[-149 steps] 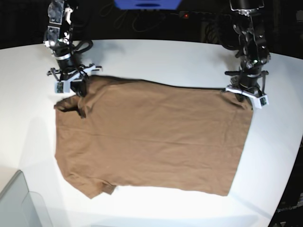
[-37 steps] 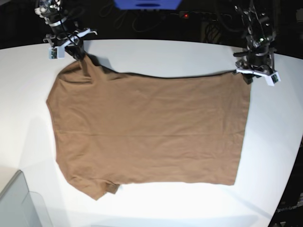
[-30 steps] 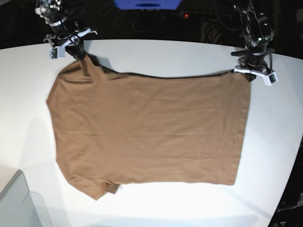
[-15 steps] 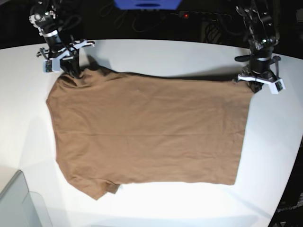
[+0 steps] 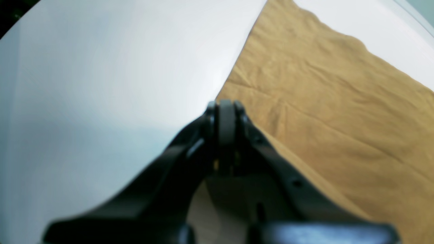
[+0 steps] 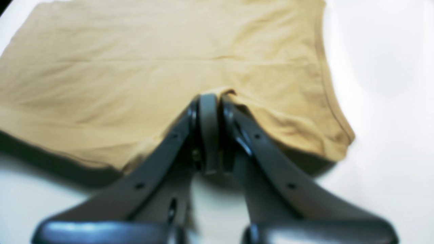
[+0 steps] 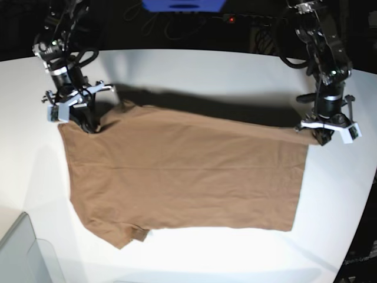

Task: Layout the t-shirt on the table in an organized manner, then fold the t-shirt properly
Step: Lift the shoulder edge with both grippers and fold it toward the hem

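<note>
T-shirt (image 7: 182,171) spread mid-frame on white surface (image 7: 206,71), far edge lifted. Left tool (image 7: 321,137) pinching hem corner at right, right tool (image 7: 85,124) pinching what looks like shoulder at left. Advice: keep edge taut, carry both corners level toward near hem.

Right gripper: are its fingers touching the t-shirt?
Touching. The right wrist view shows the right gripper shut, with the t-shirt edge pinched and bunched between its fingers.

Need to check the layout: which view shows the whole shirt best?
Base view: the whole shirt is spread out, its far edge held up off the table. The left wrist view shows only one corner, the right wrist view a blurred part near a sleeve.
</note>
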Tool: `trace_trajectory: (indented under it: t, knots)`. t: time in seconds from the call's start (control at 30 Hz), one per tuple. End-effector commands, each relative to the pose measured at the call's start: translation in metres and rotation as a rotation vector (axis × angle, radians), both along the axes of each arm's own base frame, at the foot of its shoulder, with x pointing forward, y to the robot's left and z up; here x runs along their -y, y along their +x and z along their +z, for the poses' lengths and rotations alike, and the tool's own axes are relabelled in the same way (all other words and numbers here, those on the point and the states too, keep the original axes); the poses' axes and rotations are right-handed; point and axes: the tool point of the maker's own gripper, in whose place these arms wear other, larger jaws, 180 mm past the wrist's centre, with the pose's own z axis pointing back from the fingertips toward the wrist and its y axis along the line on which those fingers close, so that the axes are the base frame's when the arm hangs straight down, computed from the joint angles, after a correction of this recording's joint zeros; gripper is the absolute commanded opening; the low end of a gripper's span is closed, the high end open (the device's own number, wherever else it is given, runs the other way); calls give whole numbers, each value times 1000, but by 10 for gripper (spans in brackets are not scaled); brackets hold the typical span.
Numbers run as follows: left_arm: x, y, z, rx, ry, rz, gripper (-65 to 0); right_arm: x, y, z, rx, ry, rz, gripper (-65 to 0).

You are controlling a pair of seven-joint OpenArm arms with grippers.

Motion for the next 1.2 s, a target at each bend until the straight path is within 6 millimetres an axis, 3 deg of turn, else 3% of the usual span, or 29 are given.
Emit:
trace_trajectory:
  t: [0.0, 0.2, 0.4, 0.57, 0.83, 1.17]
  knots:
    - [-1, 12, 12, 44, 12, -3, -650, 4, 11, 16, 66, -1, 3, -650]
    - [-6, 32, -4, 24, -31, 16, -650, 13, 41, 15, 87, 6, 4, -650]
    - [-18, 55, -5, 22, -32, 18, -650, 21, 71, 16, 105, 21, 2, -650]
    - [-18, 66, 0, 36, -35, 19, -650, 13, 88, 13, 102, 38, 33, -650]
    - [-18, 77, -16, 3, -73, 29, -650, 0, 110, 1, 75, 85, 58, -650]
    - [-18, 94, -8, 26, -87, 30, -650, 24, 136, -4, 53, 76, 42, -650]
